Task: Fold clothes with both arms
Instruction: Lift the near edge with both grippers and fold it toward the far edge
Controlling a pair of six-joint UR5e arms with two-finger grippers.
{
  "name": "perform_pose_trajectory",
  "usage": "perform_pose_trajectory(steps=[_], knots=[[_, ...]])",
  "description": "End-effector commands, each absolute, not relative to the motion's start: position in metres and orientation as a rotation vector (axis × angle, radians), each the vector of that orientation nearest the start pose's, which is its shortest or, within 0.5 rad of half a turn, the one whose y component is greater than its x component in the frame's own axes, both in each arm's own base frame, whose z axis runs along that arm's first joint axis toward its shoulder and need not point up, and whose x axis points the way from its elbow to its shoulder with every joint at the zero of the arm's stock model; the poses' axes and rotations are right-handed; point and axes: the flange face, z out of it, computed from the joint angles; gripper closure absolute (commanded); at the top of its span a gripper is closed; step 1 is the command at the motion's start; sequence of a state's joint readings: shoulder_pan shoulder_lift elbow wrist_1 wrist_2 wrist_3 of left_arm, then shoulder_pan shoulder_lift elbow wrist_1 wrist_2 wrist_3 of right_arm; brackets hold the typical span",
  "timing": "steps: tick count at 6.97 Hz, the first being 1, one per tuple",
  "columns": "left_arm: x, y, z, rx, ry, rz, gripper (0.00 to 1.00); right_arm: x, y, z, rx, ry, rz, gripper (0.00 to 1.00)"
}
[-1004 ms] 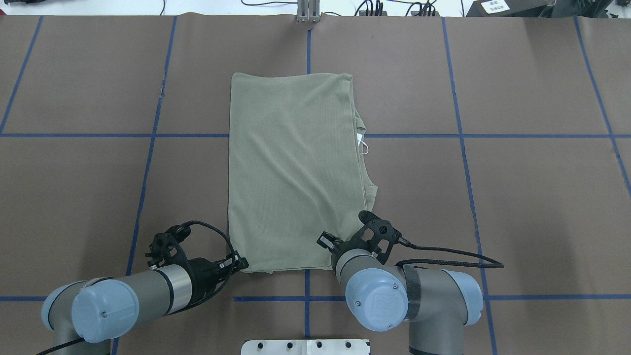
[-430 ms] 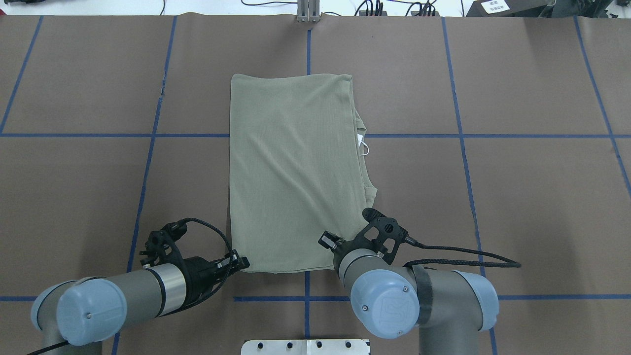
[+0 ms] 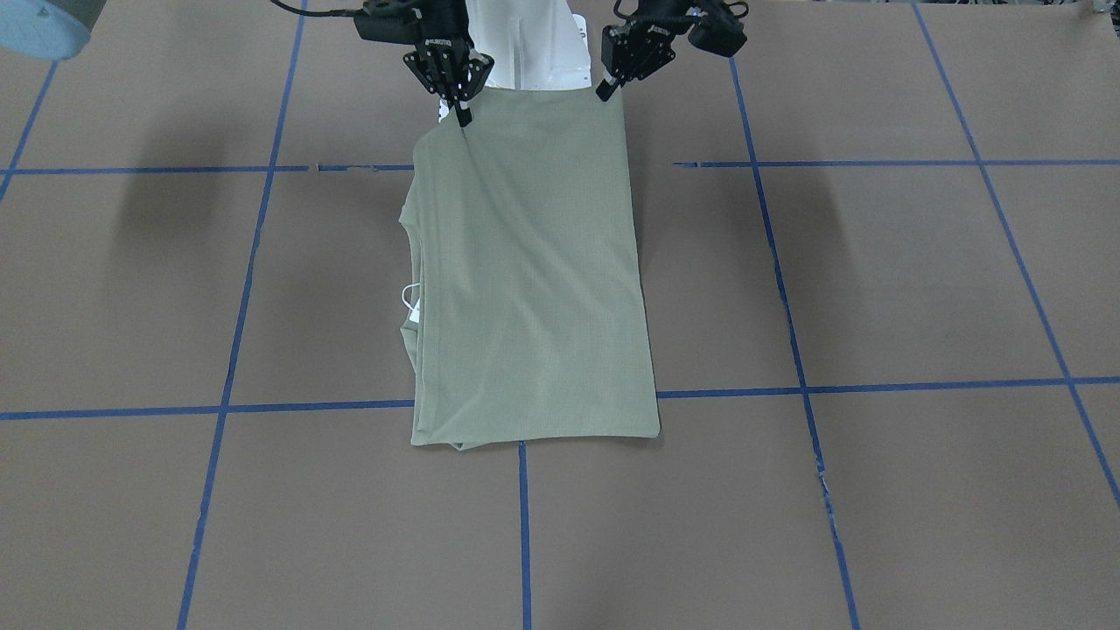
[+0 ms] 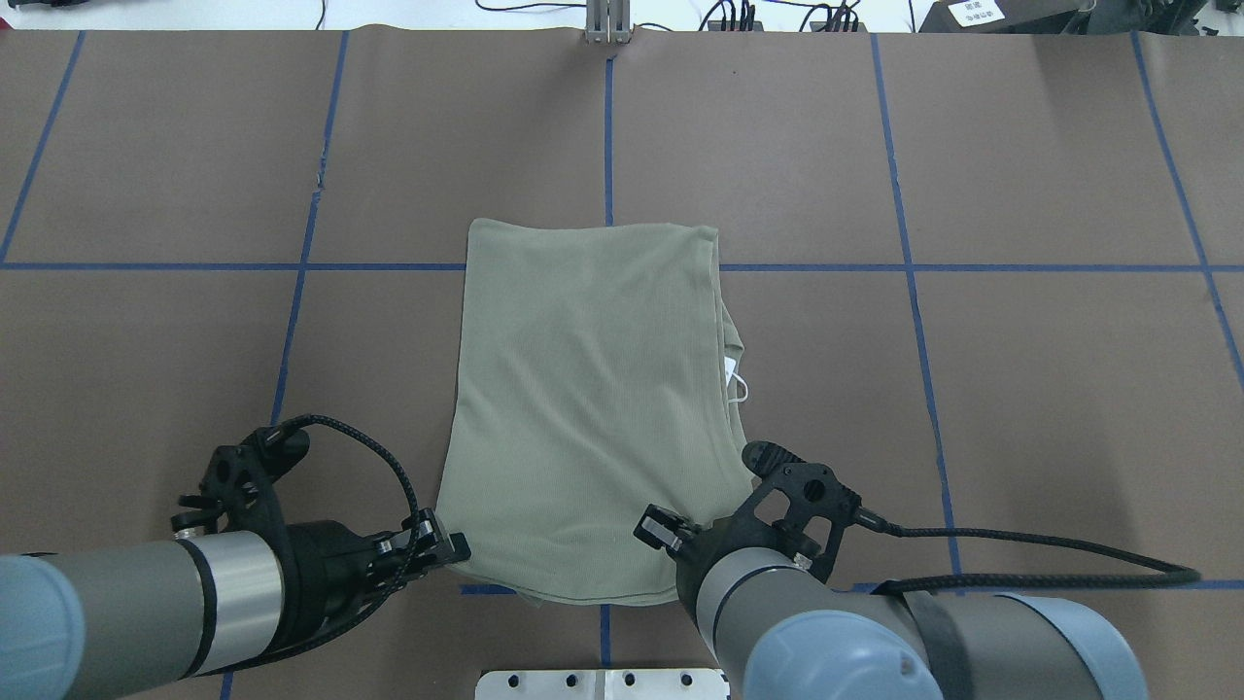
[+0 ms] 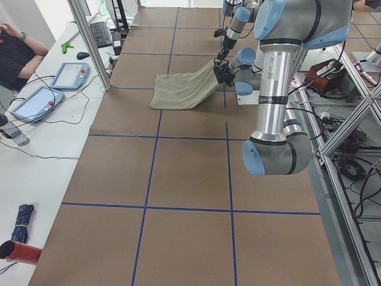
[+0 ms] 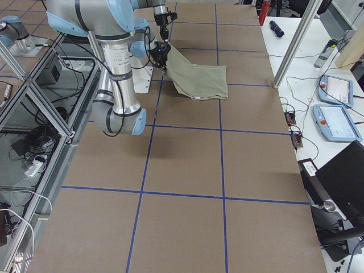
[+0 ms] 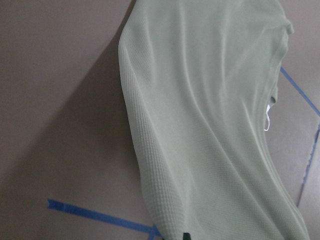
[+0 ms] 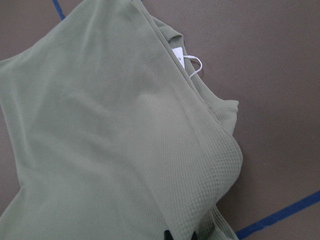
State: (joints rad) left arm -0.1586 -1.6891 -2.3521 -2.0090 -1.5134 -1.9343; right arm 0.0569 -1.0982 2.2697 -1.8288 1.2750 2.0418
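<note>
The pale olive-green shirt (image 4: 583, 408), folded into a long rectangle, lies on the brown table cover with its near edge lifted toward the robot. Its white hang tag (image 4: 739, 384) pokes out at the right side. My left gripper (image 4: 457, 546) is shut on the near left corner, and it shows at that same corner (image 3: 605, 90) in the front-facing view. My right gripper (image 3: 461, 118) is shut on the near right corner; from overhead its own wrist hides it. Both wrist views show cloth (image 7: 210, 125) (image 8: 110, 140) hanging from the fingertips.
Blue tape lines (image 4: 607, 126) grid the brown cover. The white pedestal plate (image 4: 603, 683) sits at the near edge between the arms. A metal bracket (image 4: 607, 24) stands at the far edge. A side bench holds tablets (image 5: 68, 74), and a person (image 5: 18, 47) sits there.
Both arms have pulled back toward the robot, dragging the shirt with them. Its far edge has slid closer to the blue cross line but still lies beyond it, and the near edge has risen.
</note>
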Motion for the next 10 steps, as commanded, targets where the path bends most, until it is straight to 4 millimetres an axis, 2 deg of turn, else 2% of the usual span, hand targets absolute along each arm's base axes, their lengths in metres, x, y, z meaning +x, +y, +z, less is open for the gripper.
perform_pose_trajectory(steps=[1, 2, 3, 4, 5, 6, 7, 8, 9, 10], knots=[[0.398, -0.199, 0.193, -0.114, 1.304, -0.456, 1.00, -0.473, -0.195, 0.161, 0.120, -0.905, 0.581, 1.00], [0.441, -0.214, 0.192, -0.072, 1.281, -0.439, 1.00, -0.475, -0.224, 0.163, 0.183, -0.876, 0.564, 1.00], [0.455, -0.252, 0.180, 0.039, 1.285, -0.405, 1.00, -0.474, -0.256, 0.167, 0.220, -0.854, 0.576, 1.00], [0.449, -0.294, 0.182, 0.134, 1.260, -0.411, 1.00, -0.486, -0.293, 0.163, 0.214, -0.854, 0.574, 1.00], [0.438, -0.329, 0.194, 0.181, 1.220, -0.386, 1.00, -0.499, -0.335, 0.157, 0.211, -0.833, 0.596, 1.00], [0.433, -0.362, 0.205, 0.224, 1.177, -0.387, 1.00, -0.518, -0.363, 0.161, 0.234, -0.819, 0.601, 1.00], [0.431, -0.398, 0.211, 0.274, 1.137, -0.402, 1.00, -0.535, -0.381, 0.176, 0.247, -0.820, 0.605, 1.00], [0.444, -0.429, 0.226, 0.296, 1.089, -0.415, 1.00, -0.546, -0.397, 0.183, 0.258, -0.810, 0.603, 1.00], [0.468, -0.449, 0.242, 0.308, 1.043, -0.402, 1.00, -0.558, -0.408, 0.192, 0.261, -0.782, 0.603, 1.00], [0.481, -0.462, 0.258, 0.317, 1.043, -0.402, 1.00, -0.563, -0.416, 0.194, 0.263, -0.767, 0.610, 1.00]])
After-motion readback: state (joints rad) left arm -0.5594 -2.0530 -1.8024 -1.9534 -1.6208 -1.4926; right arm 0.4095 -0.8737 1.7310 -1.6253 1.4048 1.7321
